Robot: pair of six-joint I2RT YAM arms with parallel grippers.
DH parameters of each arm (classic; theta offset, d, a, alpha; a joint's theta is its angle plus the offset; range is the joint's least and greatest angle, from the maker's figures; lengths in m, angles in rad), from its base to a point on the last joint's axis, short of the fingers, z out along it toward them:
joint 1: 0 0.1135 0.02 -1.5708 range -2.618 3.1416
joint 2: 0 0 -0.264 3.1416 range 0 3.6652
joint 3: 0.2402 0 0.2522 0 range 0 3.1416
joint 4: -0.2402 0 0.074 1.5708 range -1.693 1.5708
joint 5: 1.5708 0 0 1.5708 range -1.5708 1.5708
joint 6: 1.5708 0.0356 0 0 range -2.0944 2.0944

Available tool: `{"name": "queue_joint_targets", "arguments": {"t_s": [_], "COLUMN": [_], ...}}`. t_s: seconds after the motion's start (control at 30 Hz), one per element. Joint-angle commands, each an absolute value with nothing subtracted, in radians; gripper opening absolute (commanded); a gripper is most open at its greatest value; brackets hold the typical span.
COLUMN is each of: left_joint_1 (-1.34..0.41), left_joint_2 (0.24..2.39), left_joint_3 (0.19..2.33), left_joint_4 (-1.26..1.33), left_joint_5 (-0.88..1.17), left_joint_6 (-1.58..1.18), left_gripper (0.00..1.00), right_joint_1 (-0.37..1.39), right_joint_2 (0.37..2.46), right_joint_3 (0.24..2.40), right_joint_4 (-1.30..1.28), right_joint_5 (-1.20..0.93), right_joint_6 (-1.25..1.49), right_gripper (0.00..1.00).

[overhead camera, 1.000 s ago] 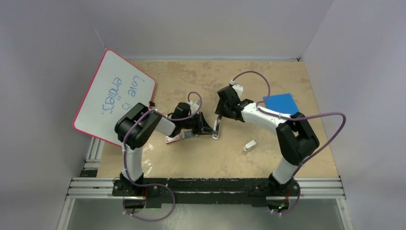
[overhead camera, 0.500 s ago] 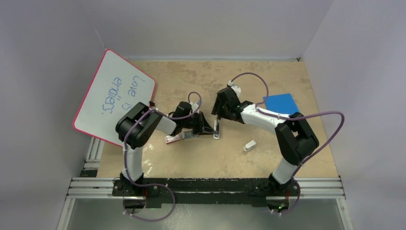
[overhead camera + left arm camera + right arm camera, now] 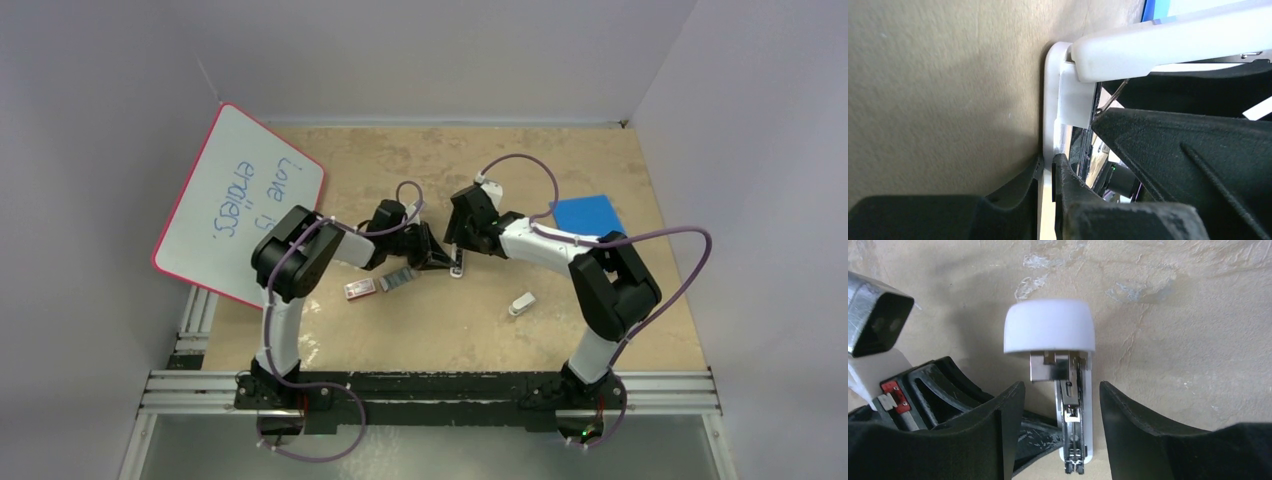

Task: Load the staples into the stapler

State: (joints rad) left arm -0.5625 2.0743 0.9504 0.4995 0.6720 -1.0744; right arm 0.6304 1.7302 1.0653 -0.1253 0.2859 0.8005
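Note:
The white stapler (image 3: 457,264) stands open at mid table, its lid (image 3: 1173,42) swung up off the base. My left gripper (image 3: 432,256) is shut on the thin white base plate (image 3: 1049,125); the fingers (image 3: 1068,200) pinch its edge. In the right wrist view the lid's rounded end (image 3: 1049,332) faces the camera, with the bare metal channel (image 3: 1073,410) below it. My right gripper (image 3: 464,236) is open, with one finger on each side of the channel and not touching it. The grey staples (image 3: 397,280) lie on the table left of the stapler, in neither gripper.
A small red-and-white box (image 3: 360,290) lies beside the staples. A stubby white piece (image 3: 521,304) rests to the right, and a blue sheet (image 3: 587,215) lies behind the right arm. A whiteboard (image 3: 240,200) leans at the left wall.
My left gripper moved toward the back with the stapler. The right gripper's jaws widened and shifted slightly left over the stapler.

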Motion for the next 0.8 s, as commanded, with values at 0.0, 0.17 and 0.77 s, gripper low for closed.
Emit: {"name": "queue_joint_targets", "arguments": {"t_s": [0.0, 0.17, 0.77], "left_joint_1": [-0.535, -0.532, -0.523], "left_joint_2": [2.095, 2.089, 2.01], "left_joint_3": [0.996, 1.016, 1.094], "left_joint_4": [0.415, 0.346, 0.105], "left_joint_5": [0.597, 0.592, 0.486], "left_joint_6": [-1.019, -0.992, -0.837], "left_gripper": [0.09, 0.18, 0.25], "right_joint_1": [0.637, 0.637, 0.637], "right_joint_2": [1.692, 1.635, 1.471], "right_joint_3": [1.106, 1.107, 1.049], "right_joint_4": [-0.147, -0.163, -0.23], "right_joint_5": [0.334, 0.332, 0.284], "right_joint_6": [0.793, 0.794, 0.788], "right_gripper": [0.59, 0.6, 0.58]}}
